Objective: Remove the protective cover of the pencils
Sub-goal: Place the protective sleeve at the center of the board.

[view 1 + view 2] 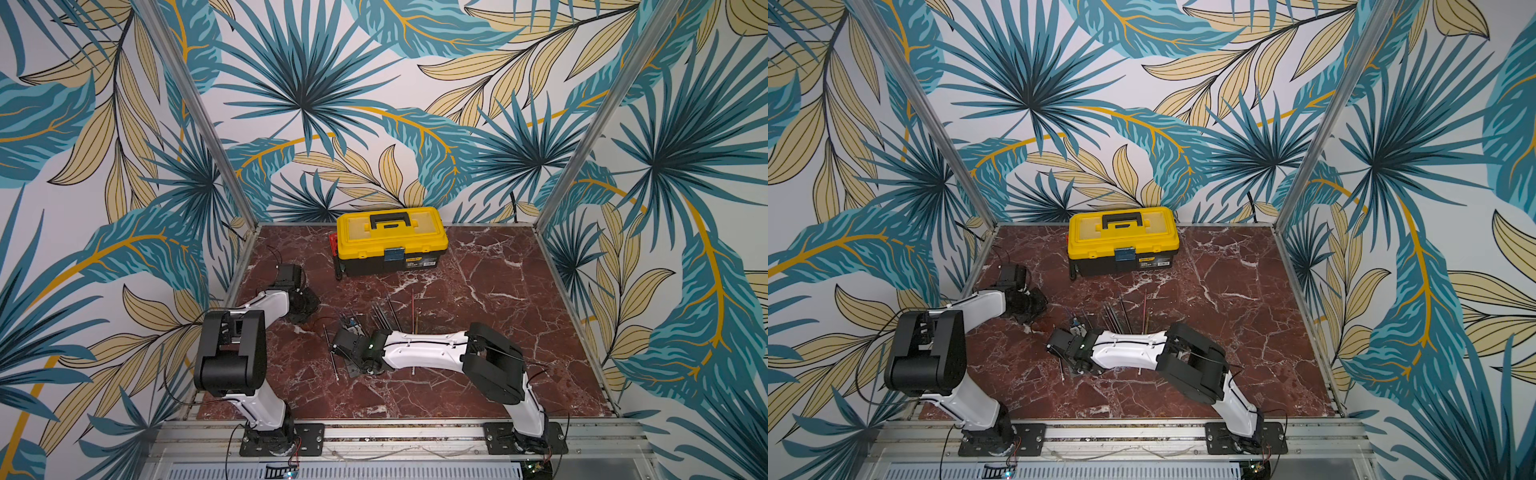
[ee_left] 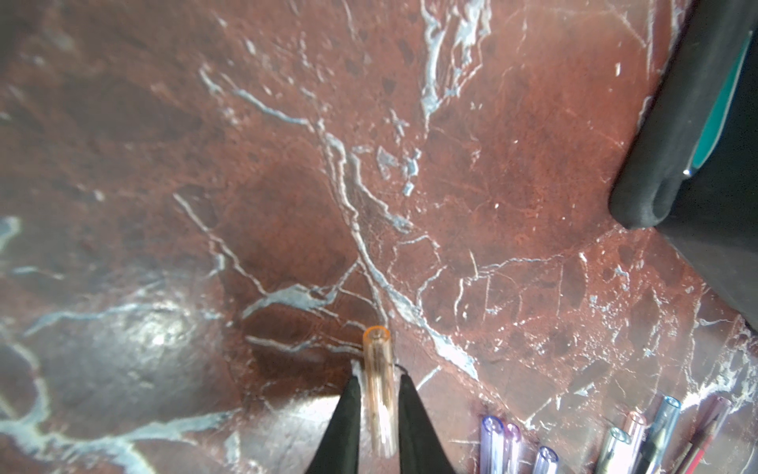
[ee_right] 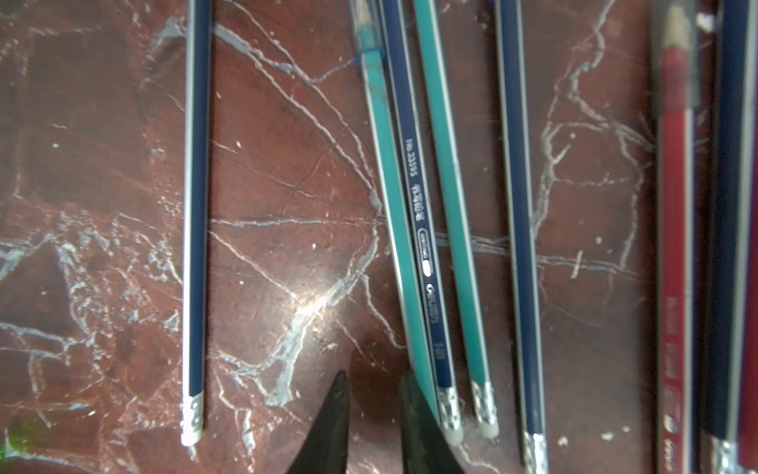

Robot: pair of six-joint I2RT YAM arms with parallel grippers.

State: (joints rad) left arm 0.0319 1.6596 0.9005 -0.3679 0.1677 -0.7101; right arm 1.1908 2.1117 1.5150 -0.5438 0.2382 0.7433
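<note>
Left gripper (image 2: 379, 374) pinches one orange-tinted translucent tube cap (image 2: 377, 353), lower centre. About six loose tinted caps (image 2: 545, 459) lie lower right. Right gripper (image 3: 375, 377) is slightly parted and empty, beside seven navy, teal and red pencils (image 3: 517, 205).

both top views look down on the whole scene; wrist cameras skim the marble (image 2: 492, 205).

Yellow toolbox (image 1: 390, 237), white-veined red marble (image 1: 498, 291), teal pencils (image 3: 448, 164).
</note>
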